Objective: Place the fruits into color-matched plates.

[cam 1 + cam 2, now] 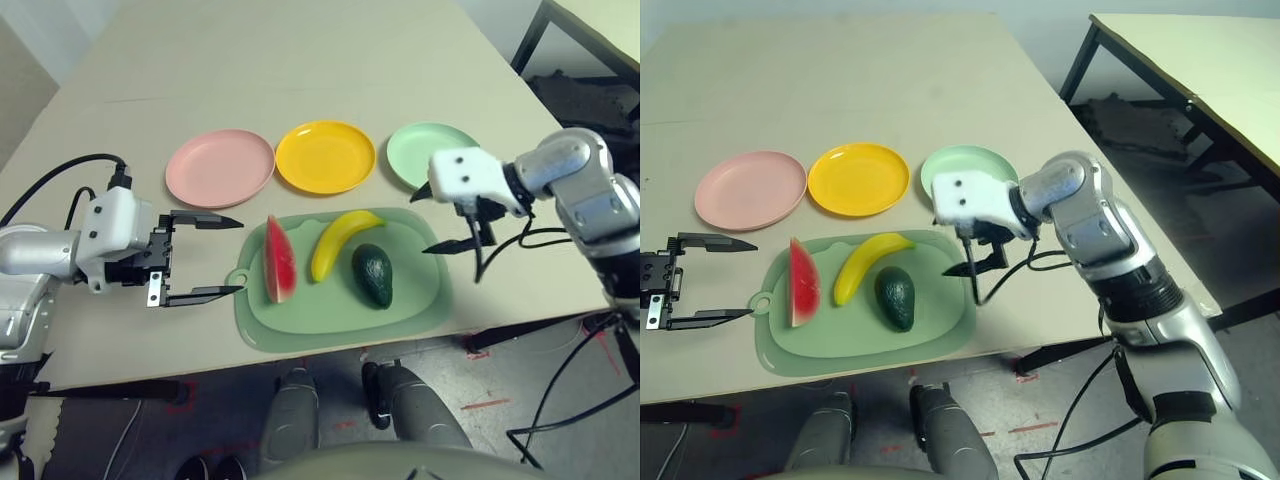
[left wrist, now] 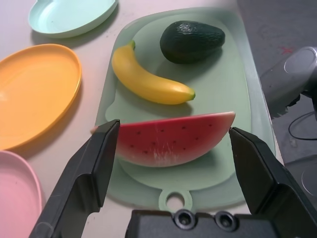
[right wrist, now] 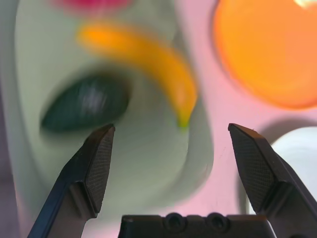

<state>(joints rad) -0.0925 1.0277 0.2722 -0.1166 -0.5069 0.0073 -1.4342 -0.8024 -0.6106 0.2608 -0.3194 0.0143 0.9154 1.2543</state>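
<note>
A red watermelon wedge [image 1: 280, 260], a yellow banana [image 1: 338, 242] and a dark green avocado [image 1: 374, 275] lie side by side on a pale green mat [image 1: 420, 300]. Behind the mat stand a pink plate [image 1: 220, 167], a yellow-orange plate [image 1: 325, 156] and a mint green plate [image 1: 420, 150], all bare. My left gripper [image 1: 218, 256] hangs open just left of the mat, its fingers [image 2: 94, 163] pointing at the watermelon. My right gripper [image 1: 440, 220] is open at the mat's right edge, over the front of the green plate, facing the avocado and banana.
The table's front edge [image 1: 300, 360] runs just below the mat. Black cables [image 1: 540, 235] trail from the right arm over the table's right side. A second table [image 1: 1200, 60] stands beyond on the right. Bare tabletop [image 1: 280, 60] stretches behind the plates.
</note>
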